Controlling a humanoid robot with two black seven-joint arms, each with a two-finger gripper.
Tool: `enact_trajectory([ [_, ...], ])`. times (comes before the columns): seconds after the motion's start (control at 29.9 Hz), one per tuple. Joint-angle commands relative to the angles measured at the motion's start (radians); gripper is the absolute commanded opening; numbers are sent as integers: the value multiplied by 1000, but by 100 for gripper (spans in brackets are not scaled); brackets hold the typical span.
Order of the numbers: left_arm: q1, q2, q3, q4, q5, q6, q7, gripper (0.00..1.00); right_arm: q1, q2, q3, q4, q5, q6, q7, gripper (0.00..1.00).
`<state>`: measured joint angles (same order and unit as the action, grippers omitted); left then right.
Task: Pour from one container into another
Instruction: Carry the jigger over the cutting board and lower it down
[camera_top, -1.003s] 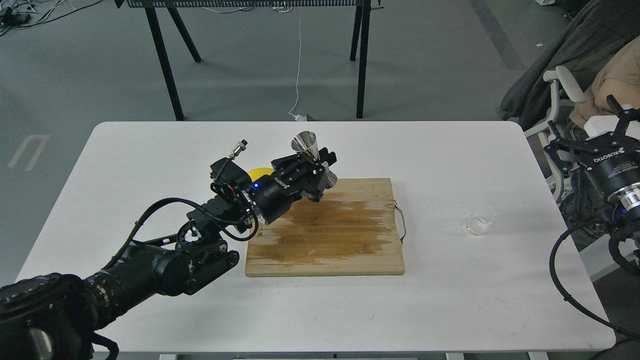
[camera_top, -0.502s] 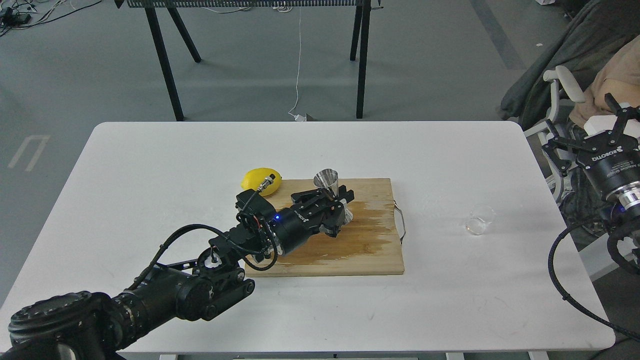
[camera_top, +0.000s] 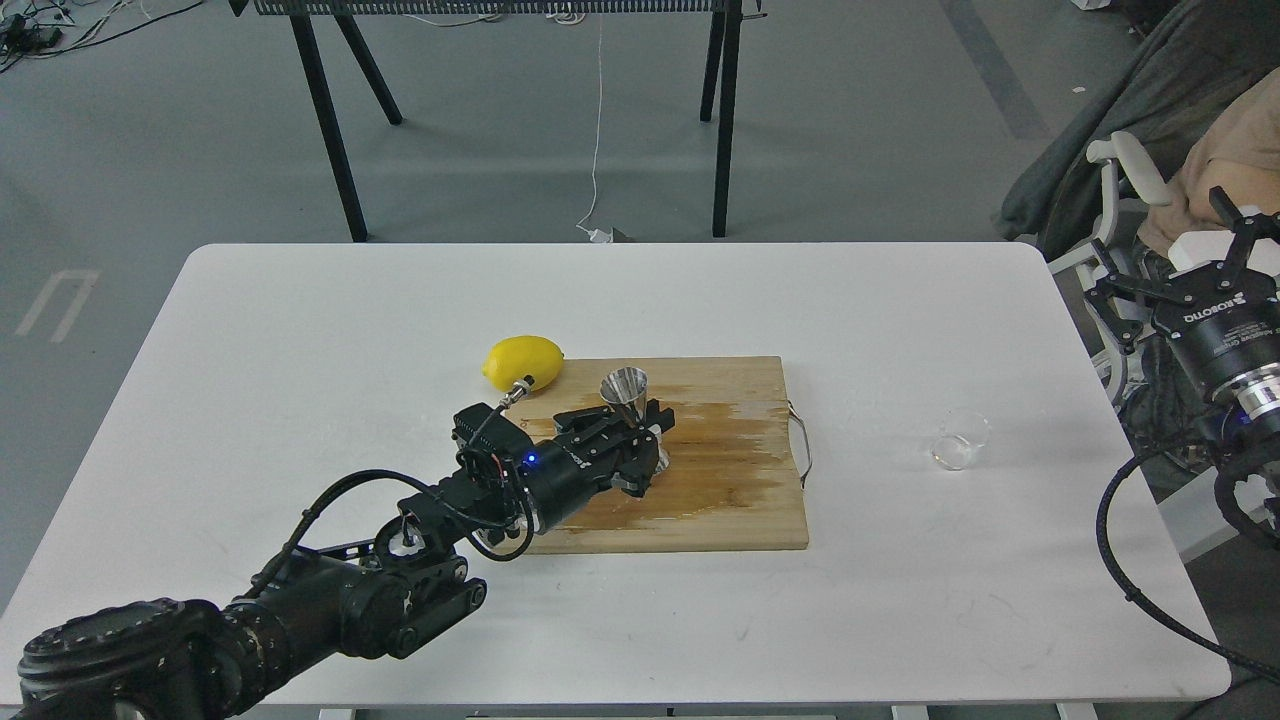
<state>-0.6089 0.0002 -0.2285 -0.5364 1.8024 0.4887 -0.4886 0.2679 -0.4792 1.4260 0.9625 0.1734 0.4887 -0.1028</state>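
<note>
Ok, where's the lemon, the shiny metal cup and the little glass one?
lemon (camera_top: 522, 361), head view, middle of its yellow skin.
steel jigger (camera_top: 624, 384), head view, upper cone near the rim.
glass cup (camera_top: 960, 440), head view, its clear side wall.

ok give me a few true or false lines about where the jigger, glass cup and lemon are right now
1. The left gripper is closed around the steel jigger. True.
2. The jigger is over the wooden board. True.
3. The glass cup sits on the board. False: it lies on the white table, right of the board.
4. The lemon is in the right gripper. False: it rests by the board's far left corner.
5. The right gripper holds the cup. False: it is open, off the table's right edge.
</note>
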Motion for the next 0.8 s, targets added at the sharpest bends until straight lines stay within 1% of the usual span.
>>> enact_trajectory([
  [0.0,1,0,0,1,0,0,0,17,-1,1,1,-1,1,0,0,98],
  [0.2,1,0,0,1,-2,0,0,23,-1,1,1,1,1,0,0,98],
  [0.37,1,0,0,1,-2,0,0,30,-1,1,1,1,1,0,0,98],
  [0.67,9,0,0,-2,0,0,0,35,-1,1,1,1,1,0,0,98],
  [0.77,9,0,0,-2,0,0,0,40,-1,-1,1,1,1,0,0,98],
])
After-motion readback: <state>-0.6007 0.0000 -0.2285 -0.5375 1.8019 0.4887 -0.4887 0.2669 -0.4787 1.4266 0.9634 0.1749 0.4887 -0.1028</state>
